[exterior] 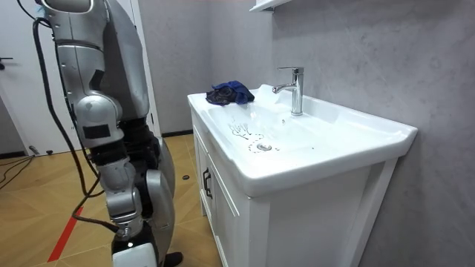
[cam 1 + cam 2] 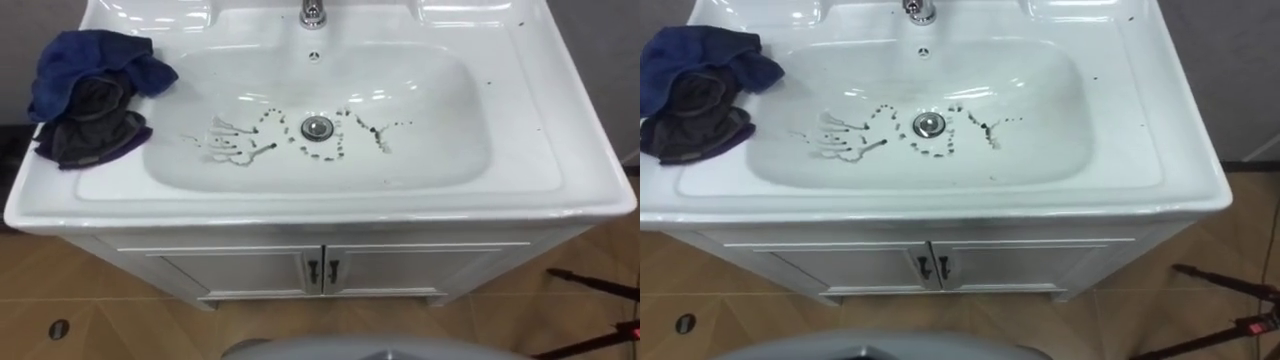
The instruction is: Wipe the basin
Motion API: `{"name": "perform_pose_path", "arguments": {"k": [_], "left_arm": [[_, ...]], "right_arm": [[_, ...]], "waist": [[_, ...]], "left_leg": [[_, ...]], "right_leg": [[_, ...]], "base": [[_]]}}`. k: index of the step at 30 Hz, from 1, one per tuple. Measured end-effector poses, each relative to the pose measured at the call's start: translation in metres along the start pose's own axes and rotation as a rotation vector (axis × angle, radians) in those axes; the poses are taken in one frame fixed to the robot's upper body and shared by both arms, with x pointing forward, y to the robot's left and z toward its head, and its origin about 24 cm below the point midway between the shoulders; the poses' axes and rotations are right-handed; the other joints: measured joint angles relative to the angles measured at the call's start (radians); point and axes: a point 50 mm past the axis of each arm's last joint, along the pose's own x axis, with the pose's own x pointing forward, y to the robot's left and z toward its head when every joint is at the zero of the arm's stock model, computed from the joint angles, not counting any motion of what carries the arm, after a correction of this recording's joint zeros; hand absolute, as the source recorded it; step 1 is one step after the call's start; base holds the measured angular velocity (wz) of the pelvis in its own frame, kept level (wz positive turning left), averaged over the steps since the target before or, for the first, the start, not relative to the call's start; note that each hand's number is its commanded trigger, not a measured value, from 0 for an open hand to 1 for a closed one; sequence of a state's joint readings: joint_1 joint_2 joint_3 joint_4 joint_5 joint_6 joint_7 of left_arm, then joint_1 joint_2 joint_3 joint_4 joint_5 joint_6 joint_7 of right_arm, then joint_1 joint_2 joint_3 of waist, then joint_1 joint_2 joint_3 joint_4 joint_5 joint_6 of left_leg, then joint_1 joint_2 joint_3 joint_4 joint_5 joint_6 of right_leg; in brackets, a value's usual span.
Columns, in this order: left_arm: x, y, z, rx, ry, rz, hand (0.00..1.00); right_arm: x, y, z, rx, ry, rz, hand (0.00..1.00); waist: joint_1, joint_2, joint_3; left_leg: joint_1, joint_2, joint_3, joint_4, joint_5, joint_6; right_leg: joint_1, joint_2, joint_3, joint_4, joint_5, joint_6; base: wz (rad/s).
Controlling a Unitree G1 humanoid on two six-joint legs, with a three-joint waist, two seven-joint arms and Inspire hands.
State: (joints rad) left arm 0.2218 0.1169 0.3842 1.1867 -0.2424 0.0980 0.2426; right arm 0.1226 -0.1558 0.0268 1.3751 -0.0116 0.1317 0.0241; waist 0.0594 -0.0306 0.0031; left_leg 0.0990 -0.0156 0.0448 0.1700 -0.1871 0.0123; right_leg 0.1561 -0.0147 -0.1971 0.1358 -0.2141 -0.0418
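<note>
A white basin point(image 2: 420, 150) point(image 2: 1040, 140) point(image 1: 297, 141) lies in front of me, set in a white vanity. Dark dirt streaks point(image 2: 235, 140) point(image 2: 845, 138) run across its bottom on both sides of the round metal drain point(image 2: 317, 127) point(image 2: 929, 124) point(image 1: 264, 147). A crumpled blue and dark grey cloth point(image 2: 90, 95) point(image 2: 695, 90) point(image 1: 230, 93) rests on the counter's rim at the basin's left. In the room view I stand upright at the front of the vanity.
A chrome tap point(image 1: 295, 89) point(image 2: 313, 12) rises at the basin's back edge. Two white cabinet doors with dark handles point(image 2: 322, 270) sit below. Small dark specks dot the right rim point(image 2: 515, 75). Wooden floor lies around, with a dark tripod leg point(image 2: 600, 285) at the lower right.
</note>
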Motion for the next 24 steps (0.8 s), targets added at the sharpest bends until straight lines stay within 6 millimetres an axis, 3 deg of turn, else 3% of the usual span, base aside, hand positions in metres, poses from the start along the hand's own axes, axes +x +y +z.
{"name": "perform_pose_path", "arguments": {"k": [2,4,12,18,24], "left_arm": [[0.000,0.008,0.012,-0.171,-0.035,0.054,0.00],[-0.001,0.012,0.023,-0.268,-0.063,0.099,0.00],[-0.009,0.046,0.055,-0.480,-0.190,0.386,0.00],[-0.035,0.077,0.117,-0.674,-0.449,0.533,0.00],[-0.071,0.108,0.173,-0.882,-0.687,0.613,0.00]], "right_arm": [[0.000,-0.002,-0.001,0.016,0.000,-0.003,0.00],[0.000,-0.006,-0.001,0.023,0.000,-0.013,0.00],[-0.001,-0.019,0.001,0.031,-0.034,-0.057,0.00],[-0.003,-0.028,0.003,0.054,-0.082,-0.096,0.00],[-0.003,-0.031,0.004,0.048,-0.108,-0.122,0.00]], "waist": [[0.032,0.011,-0.0050],[0.052,0.013,-0.0034],[0.072,0.026,-0.0107],[0.083,0.035,-0.0144],[0.091,0.074,-0.0180]], "left_leg": [[0.000,0.001,-0.006,-0.001,0.000,0.000],[0.000,0.000,-0.012,-0.001,0.000,0.000],[-0.014,-0.014,-0.050,0.000,0.000,0.000],[-0.041,-0.019,-0.071,0.014,0.000,0.000],[-0.056,-0.020,-0.071,0.013,0.000,0.000]], "right_leg": [[0.001,0.001,-0.004,0.002,-0.001,-0.001],[0.001,0.001,-0.005,0.003,-0.001,-0.001],[0.001,0.000,-0.031,0.004,-0.006,-0.001],[-0.010,-0.001,-0.052,0.001,-0.006,-0.002],[-0.028,-0.002,-0.049,0.007,-0.006,-0.001]], "base": [[0.07],[0.05],[0.12],[0.11],[-0.01]]}}
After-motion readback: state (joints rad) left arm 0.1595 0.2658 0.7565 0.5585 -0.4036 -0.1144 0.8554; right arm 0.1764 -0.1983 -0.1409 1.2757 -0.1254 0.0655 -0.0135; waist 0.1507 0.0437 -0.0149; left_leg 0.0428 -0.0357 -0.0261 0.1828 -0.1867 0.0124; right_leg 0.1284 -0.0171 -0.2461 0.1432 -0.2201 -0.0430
